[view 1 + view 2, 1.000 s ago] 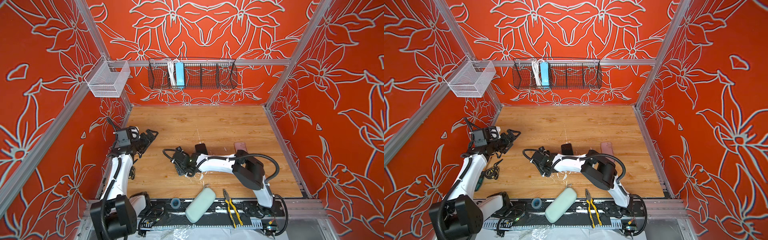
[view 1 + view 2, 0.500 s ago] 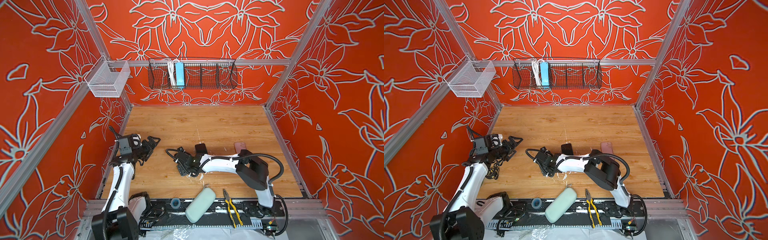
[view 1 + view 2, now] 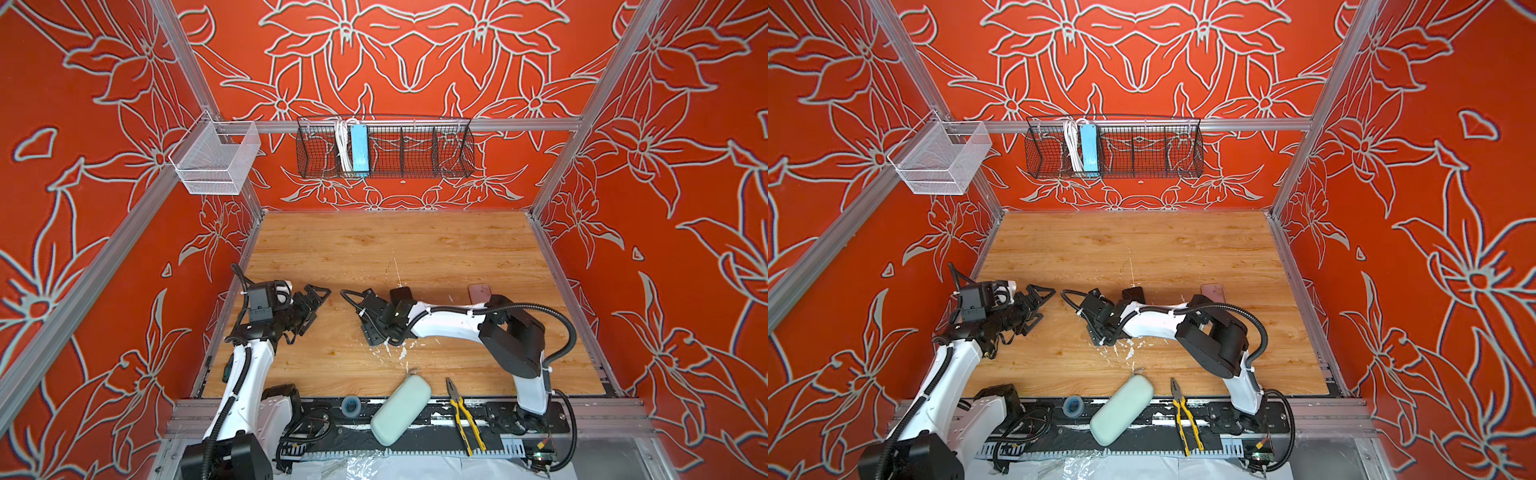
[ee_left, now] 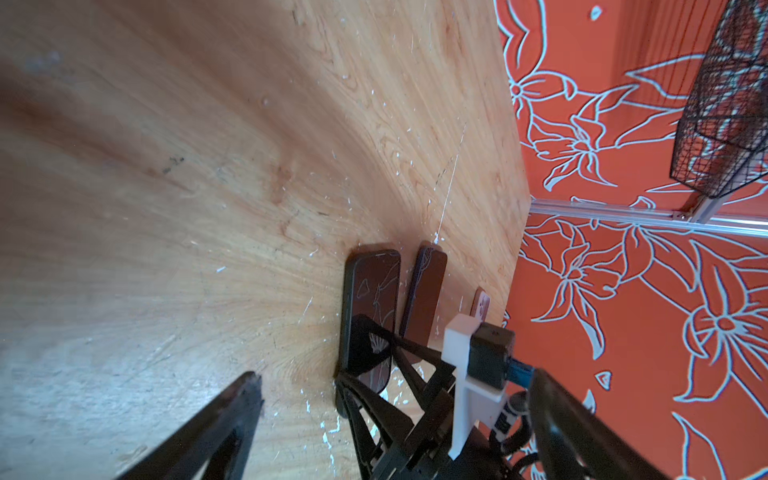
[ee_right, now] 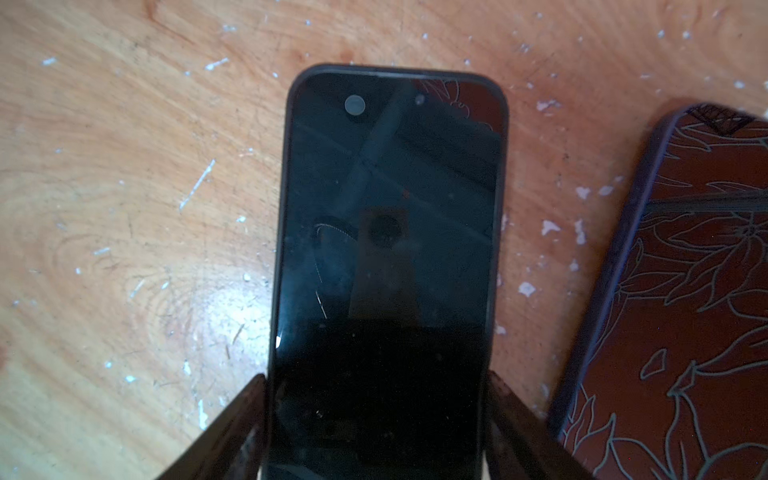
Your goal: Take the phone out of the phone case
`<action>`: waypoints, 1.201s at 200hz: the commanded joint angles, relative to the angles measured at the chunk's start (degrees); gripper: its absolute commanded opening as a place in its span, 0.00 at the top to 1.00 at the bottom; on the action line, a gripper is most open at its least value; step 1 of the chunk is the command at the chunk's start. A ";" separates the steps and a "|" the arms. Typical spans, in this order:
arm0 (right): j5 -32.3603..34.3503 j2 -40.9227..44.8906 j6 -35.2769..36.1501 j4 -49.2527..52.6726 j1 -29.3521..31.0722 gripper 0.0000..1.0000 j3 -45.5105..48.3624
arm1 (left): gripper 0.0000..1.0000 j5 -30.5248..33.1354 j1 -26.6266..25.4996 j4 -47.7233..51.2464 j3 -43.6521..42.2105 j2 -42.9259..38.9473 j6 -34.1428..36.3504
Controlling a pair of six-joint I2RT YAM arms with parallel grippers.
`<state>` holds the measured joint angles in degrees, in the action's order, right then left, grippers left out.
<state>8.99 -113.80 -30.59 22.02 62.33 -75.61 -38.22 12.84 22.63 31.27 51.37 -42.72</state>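
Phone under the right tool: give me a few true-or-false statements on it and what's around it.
The right tool straddles the black phone, a finger against each long side. True.
The left tool is shut on the phone. False: it is open and empty, off to the side.
A second phone lies beside it, not touching. True.
The phone stands upright. False: it lies screen up on the table.
The pliers lie beside the phone. False: they lie at the table's front edge.
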 commanded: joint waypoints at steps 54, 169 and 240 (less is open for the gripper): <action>-3.22 4.82 0.18 -3.17 -1.32 0.39 2.15 | 0.02 -2.33 -6.47 -11.68 -5.32 3.84 -5.20; -6.00 8.28 -0.40 -6.53 -2.77 0.40 5.19 | 0.03 -2.83 -15.44 -28.05 -7.37 18.74 -9.75; -7.80 10.78 -1.18 -7.52 -3.09 0.40 5.74 | 0.26 -5.10 -16.79 -34.32 -6.36 24.50 -10.50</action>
<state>1.98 -105.89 -30.68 16.86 59.68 -70.30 -41.58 -3.44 -8.58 24.23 74.61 -53.17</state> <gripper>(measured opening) 0.751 0.776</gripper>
